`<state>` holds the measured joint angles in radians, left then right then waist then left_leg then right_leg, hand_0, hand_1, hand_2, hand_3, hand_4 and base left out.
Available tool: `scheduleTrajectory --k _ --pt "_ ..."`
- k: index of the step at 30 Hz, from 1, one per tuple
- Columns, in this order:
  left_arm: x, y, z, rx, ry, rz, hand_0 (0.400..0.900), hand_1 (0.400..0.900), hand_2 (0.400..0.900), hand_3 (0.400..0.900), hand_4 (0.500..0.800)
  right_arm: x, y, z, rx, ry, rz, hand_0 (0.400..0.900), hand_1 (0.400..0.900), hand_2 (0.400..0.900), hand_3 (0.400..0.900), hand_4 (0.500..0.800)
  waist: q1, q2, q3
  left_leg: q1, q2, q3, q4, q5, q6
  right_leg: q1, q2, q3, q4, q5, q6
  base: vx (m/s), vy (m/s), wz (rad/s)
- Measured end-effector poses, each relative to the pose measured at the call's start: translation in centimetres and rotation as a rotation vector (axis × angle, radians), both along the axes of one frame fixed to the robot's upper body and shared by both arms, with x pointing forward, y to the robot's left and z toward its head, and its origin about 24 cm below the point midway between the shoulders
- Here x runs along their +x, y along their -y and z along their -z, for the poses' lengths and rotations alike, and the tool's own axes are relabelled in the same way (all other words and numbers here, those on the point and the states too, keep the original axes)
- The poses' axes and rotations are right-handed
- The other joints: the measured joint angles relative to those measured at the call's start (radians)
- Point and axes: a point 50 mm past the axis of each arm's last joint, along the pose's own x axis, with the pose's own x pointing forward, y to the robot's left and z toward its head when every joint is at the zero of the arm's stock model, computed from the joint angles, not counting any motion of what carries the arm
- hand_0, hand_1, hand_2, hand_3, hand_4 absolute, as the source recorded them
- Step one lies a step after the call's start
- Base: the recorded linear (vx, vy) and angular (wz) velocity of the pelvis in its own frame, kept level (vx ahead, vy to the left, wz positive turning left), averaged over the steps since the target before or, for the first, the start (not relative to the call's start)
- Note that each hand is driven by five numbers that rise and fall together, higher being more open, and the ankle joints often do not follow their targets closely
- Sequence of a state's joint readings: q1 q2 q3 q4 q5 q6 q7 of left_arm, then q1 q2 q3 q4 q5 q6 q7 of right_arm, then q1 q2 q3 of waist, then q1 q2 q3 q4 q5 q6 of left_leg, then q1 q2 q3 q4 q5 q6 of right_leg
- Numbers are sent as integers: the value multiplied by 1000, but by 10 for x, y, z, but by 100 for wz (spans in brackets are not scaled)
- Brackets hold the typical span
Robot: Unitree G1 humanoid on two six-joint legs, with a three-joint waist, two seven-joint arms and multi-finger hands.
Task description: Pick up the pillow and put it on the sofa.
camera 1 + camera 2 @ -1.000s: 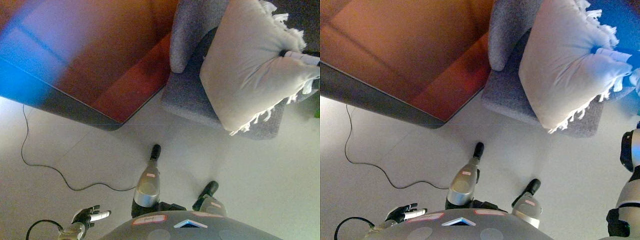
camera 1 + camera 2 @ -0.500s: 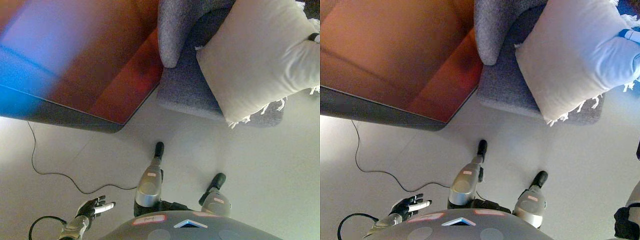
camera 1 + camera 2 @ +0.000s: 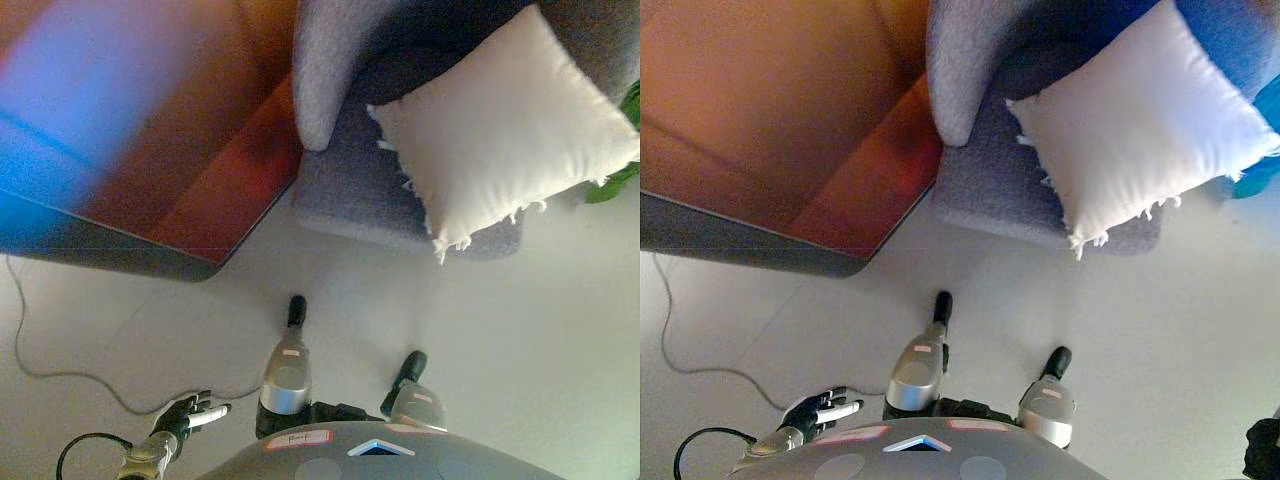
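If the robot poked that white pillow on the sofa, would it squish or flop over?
Probably squish: the pillow looks plump and soft. It likely feels light for its size. It might slide forward, since its fringed corner hangs past the front edge of the grey sofa seat.

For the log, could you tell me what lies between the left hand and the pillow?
In both views: bare floor and my left leg, then the sofa seat edge, between left hand and pillow.

Soft, even indoor light; pale floor [image 3: 520, 330] bright, sofa [image 3: 370, 180] recess dark, edges softly blurred.
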<state>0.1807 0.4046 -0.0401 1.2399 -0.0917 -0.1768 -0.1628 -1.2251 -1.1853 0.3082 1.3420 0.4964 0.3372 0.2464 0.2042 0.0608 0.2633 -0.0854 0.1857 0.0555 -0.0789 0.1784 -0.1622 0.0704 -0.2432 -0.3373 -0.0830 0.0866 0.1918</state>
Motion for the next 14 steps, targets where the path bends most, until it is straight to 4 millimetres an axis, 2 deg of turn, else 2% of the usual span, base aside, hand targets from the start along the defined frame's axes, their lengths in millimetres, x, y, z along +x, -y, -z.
scheduleTrajectory --k 4,6,10,14 --pt "-5 -3 -1 12 -15 6 900 900 900 900 800 -17 13 -1 -5 -17 39 900 900 900 900 800 -18 -44 -65 21 5 24 0 -11 -2 5 1 21 -3 -1 0 45 1 -10" --pt "-11 -7 -2 21 -25 -4 900 900 900 900 800 -23 18 8 -5 -50 46 900 900 900 900 800 -36 -61 -96 27 6 29 -1 -13 -2 8 2 25 -3 -1 -1 0 7 -6" --pt "-19 -15 -6 43 -28 -19 900 900 900 900 800 -53 35 64 79 -176 78 900 900 900 900 800 -54 -88 -152 36 10 38 -1 -21 2 8 3 34 -3 -5 -6 -36 17 -6" --pt "-24 -8 -2 31 -72 -7 900 900 900 900 800 -97 40 145 194 -392 111 900 900 900 900 800 -72 -87 -174 47 13 49 -1 -26 -3 5 5 47 -2 -6 -9 -8 21 -7"
